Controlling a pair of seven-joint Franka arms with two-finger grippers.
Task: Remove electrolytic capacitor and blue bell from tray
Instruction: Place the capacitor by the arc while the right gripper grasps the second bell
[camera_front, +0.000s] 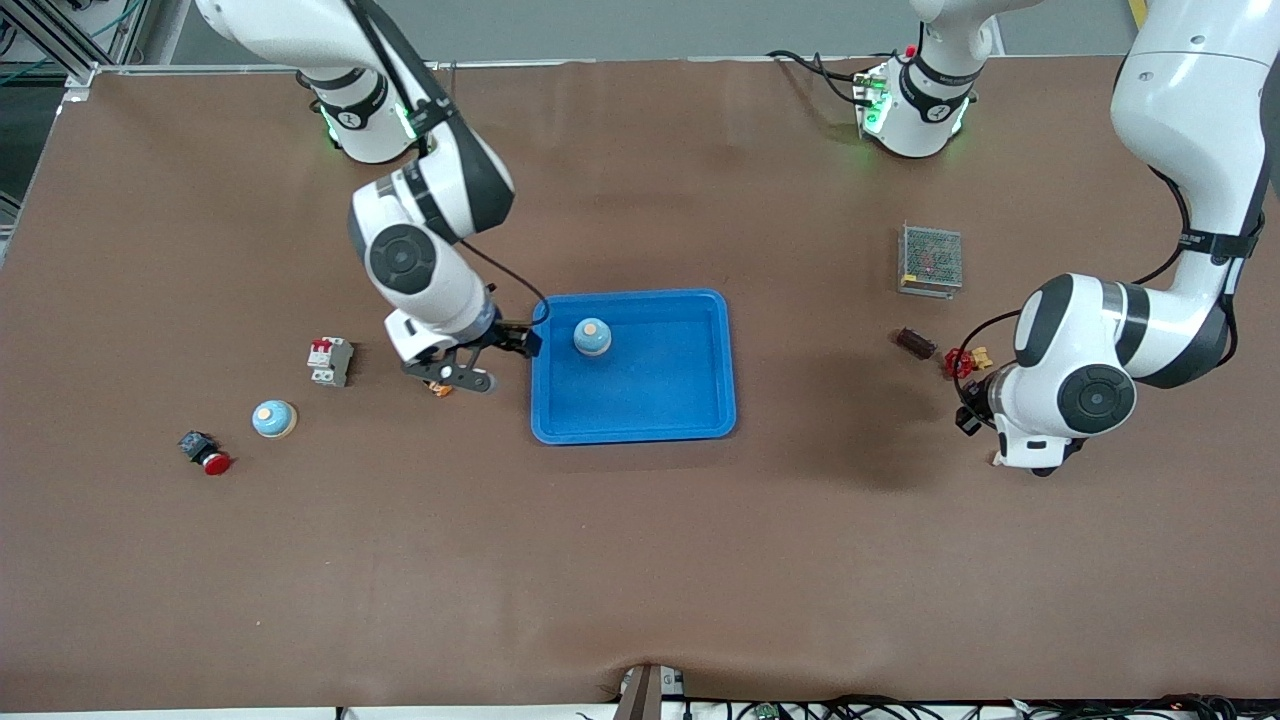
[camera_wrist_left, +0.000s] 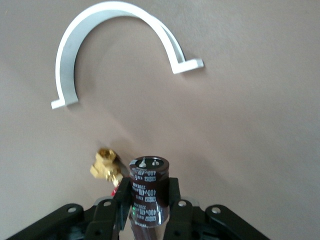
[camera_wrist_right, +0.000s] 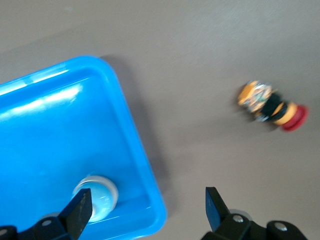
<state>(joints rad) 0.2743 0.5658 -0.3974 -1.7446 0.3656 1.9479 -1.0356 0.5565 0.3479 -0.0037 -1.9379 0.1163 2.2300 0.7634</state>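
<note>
Capacitor (camera_wrist_left: 148, 192) clamped in my left pincer (camera_wrist_left: 148, 210); right pincer (camera_wrist_right: 145, 212) apart over tray (camera_wrist_right: 150, 200) edge, bell (camera_wrist_right: 97, 192) inside.

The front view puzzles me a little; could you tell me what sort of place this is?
Probably a robotics lab bench for sorting electronic parts. A brown table carries a blue tray holding a bell, with a circuit breaker, a mesh-cased power supply and a capacitor scattered about.
</note>
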